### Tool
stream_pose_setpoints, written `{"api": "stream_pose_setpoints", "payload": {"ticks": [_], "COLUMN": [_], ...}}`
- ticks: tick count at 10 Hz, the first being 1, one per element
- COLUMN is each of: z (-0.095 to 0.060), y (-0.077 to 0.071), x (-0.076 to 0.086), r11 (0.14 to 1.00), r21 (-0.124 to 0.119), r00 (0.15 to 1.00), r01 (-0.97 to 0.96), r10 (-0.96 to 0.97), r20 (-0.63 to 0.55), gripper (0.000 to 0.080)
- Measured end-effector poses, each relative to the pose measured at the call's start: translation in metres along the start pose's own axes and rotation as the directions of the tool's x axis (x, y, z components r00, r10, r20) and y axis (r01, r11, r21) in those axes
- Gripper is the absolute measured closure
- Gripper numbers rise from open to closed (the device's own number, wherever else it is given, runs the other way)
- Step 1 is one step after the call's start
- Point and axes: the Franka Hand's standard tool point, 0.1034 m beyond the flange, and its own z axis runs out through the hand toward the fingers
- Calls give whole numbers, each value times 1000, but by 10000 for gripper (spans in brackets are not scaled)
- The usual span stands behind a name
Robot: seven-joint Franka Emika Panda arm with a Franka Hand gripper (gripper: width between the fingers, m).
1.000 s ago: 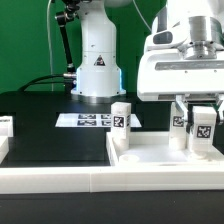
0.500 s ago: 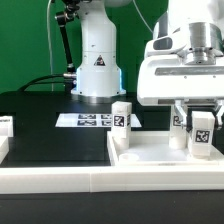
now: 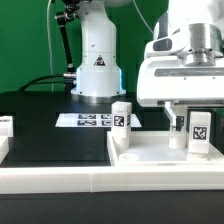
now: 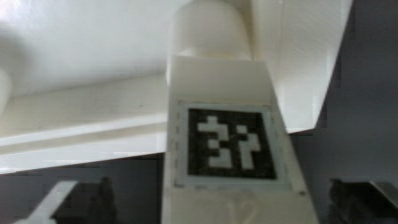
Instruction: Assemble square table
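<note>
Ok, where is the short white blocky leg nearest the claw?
That leg stands upright at the exterior view's right, on the white square plastic tabletop, inside the open claw.

White square tabletop (image 3: 160, 158) lying flat with rimmed face up, short blocky white first leg (image 3: 121, 118) standing upright at its far corner toward the exterior view's left, black-and-white tag facing front, second leg (image 3: 199, 135) upright on it toward the exterior view's right, tagged likewise.

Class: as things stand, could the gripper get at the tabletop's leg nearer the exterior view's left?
Probably yes: that leg stands upright with nothing over it, and the gripper is open, merely straddling the other leg, free to lift away.
</note>
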Motion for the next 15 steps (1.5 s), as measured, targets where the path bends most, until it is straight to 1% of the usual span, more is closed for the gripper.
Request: {"api": "stream_pose_setpoints", "payload": {"ticks": [1, 4, 7, 8, 9, 10, 12, 13, 14, 15], "z": [0, 0, -12, -16, -17, -15, -15, -13, -14, -13], "y": [0, 0, -3, 0, 2, 1, 1, 3, 6, 9], "x": [0, 0, 12, 18, 21, 18, 18, 13, 14, 11], "r11": [1000, 1000, 1000, 1000, 1000, 1000, 1000, 1000, 999, 999], "r21": [0, 1, 15, 17, 16, 16, 15, 11, 7, 0], "r00": [1000, 1000, 1000, 1000, 1000, 1000, 1000, 995, 989, 980], "r01": [0, -1, -7, -12, -17, -19, -19, -28, -40, -46], "r10": [0, 1, 7, 12, 17, 19, 19, 26, 39, 45], "r20": [0, 1, -11, -18, -18, 6, 11, 101, 142, 194], "gripper": [162, 152, 151, 151, 151, 151, 151, 151, 151, 151]}}
